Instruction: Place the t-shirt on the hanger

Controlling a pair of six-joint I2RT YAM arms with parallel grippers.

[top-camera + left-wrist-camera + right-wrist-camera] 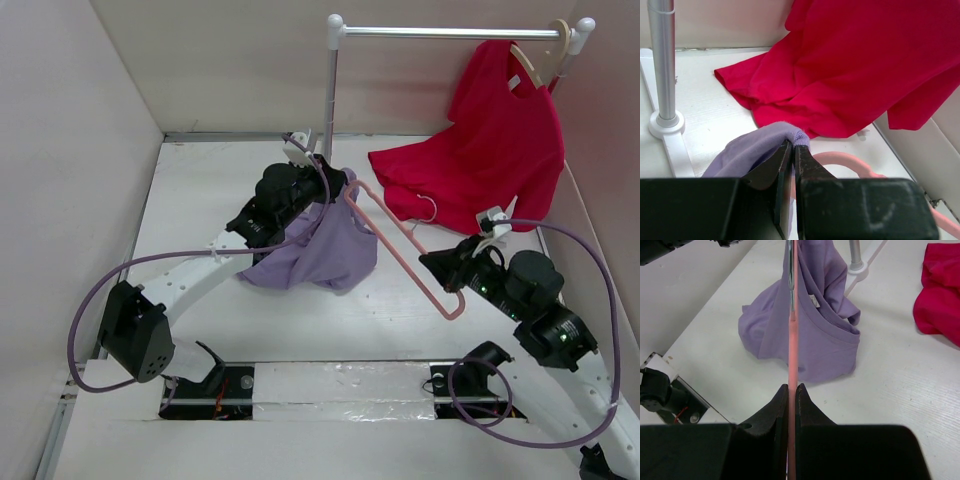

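Left end effector: closed, pinching a fold of the lavender t-shirt between its fingertips; the rest of the garment hangs below and behind the tips in a loose heap whose lower edge rests on the white counter. Right end effector: closed on one thin bar of the salmon-pink hanger, gripped near its lower corner. From these jaws the hanger runs straight ahead and upward to the t-shirt, its far corner lying just beside the left tips; whether it has entered the neck opening cannot be told. Surroundings: a red shirt ahead of the left end effector and to its right, draped from a wooden hanger on the metal rail, its lower part spread on the counter near the pink hanger's far end. Upright rack pole with round base, directly ahead of the left end effector and to the left, close beside the lifted cloth. Plain walls enclose the counter on the left, the far side and the right.
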